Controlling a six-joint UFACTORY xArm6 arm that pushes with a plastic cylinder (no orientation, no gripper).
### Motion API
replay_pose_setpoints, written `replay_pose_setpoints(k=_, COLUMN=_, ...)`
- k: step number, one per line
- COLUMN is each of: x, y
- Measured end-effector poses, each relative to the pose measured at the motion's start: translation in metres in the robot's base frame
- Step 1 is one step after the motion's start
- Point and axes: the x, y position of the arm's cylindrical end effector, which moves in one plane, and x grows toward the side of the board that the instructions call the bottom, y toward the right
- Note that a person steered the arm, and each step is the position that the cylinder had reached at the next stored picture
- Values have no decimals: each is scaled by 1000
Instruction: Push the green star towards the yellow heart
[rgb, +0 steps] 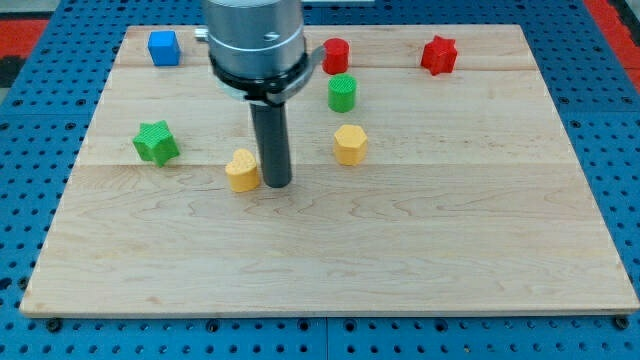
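star (155, 142) left of heart (242, 170), tool (277, 184) beside heart

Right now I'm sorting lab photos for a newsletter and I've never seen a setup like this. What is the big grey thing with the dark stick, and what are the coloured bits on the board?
The grey cylinder is the end of a robot arm. It has no hand and holds nothing: it only pushes things with a dark rod, and my tip slides on the wooden board. One camera looks down at the board from its near edge.

The bits are small blocks. My tip is just right of the yellow heart. The green star sits apart at the view's left. A yellow hexagon-like block and a green cylinder lie right of the rod. Along the top are a blue cube, a red cylinder and a red star.
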Motion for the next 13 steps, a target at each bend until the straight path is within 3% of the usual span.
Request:
replay_pose_setpoints(k=1, x=-60, y=-32)
replay_pose_setpoints(k=2, x=-91, y=-104)
replay_pose_setpoints(k=4, x=-71, y=-171)
replay_pose_setpoints(k=5, x=-58, y=-168)
replay_pose_setpoints(k=7, x=-55, y=-78)
replay_pose_setpoints(k=9, x=3, y=-52)
replay_pose_setpoints(k=11, x=-39, y=-69)
replay_pose_setpoints(k=12, x=-77, y=-125)
replay_pose_setpoints(k=13, x=-82, y=-212)
